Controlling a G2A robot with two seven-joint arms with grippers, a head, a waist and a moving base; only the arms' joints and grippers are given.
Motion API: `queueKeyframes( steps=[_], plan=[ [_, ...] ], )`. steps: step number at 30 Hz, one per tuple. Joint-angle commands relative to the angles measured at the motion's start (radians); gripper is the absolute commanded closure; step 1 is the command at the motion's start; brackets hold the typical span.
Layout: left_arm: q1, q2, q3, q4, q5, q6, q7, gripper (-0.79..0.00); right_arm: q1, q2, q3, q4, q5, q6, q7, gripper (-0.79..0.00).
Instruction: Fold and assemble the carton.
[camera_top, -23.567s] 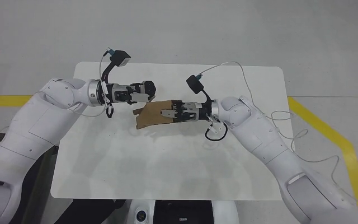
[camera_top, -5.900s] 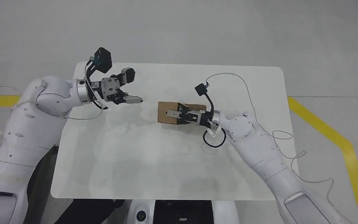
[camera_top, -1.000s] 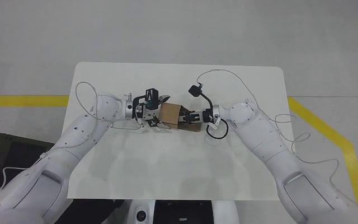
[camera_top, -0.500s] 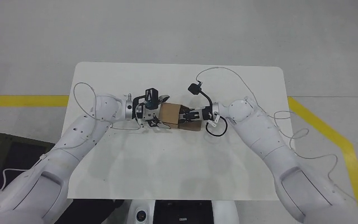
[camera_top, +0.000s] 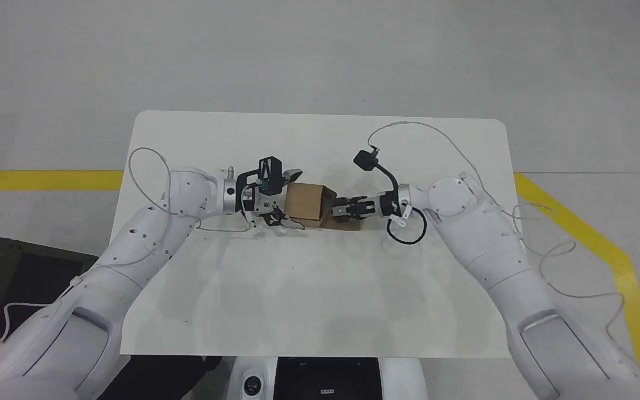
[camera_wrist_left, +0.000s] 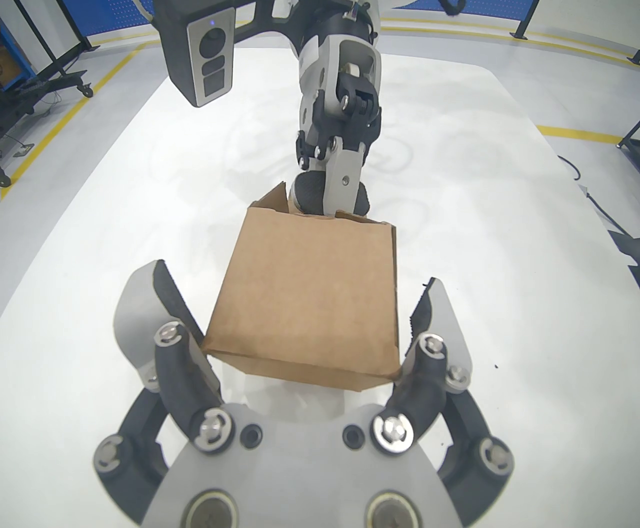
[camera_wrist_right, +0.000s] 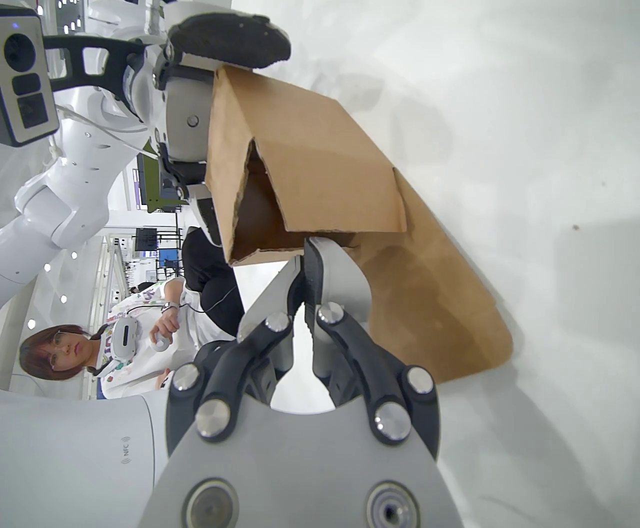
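You have one carton (camera_top: 308, 203) here, made of plain brown cardboard with a dull, papery face. It is shaped like a small box. It lies on its side near the middle of the smooth white table (camera_top: 300, 310), between your two arms. Its sides are flat and its folds are sharp. The end that faces your right arm is open, so you can look into the dark inside, and the cut edges there look a bit ragged. One long flap (camera_wrist_right: 440, 310) with a rounded corner lies flat on the table at that end. You have two grippers, and each has two fingers of grey metal with black rubbery pads. Your left gripper (camera_wrist_left: 292, 279) is spread wide around the other end of the carton. Its fingers (camera_wrist_left: 167, 310) sit one on each side, and the pads are near the two near corners of the box, but it is not gripping the carton. Your right gripper (camera_wrist_right: 303, 260) is squeezed closed, with its two fingers pressed together. Its tip touches the carton at the open end, just under the edge of a folded side.
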Motion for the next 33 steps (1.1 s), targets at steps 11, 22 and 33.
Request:
queueKeyframes(
  steps=[11, 22, 33],
  plan=[
    [0.002, 0.004, -0.007, -0.005, -0.002, 0.000, -0.002, -0.785, 0.008, 0.022, 0.040, -0.023, -0.077, 0.017, -0.051, 0.000],
    [0.006, 0.007, -0.013, -0.008, -0.006, 0.000, -0.010, -0.785, 0.071, -0.024, -0.057, 0.045, -0.053, -0.043, -0.031, 0.000],
    [0.013, 0.006, -0.024, -0.015, -0.007, 0.000, -0.023, -0.785, 0.083, -0.061, -0.105, 0.105, 0.036, -0.075, -0.023, 0.000]
  ],
)
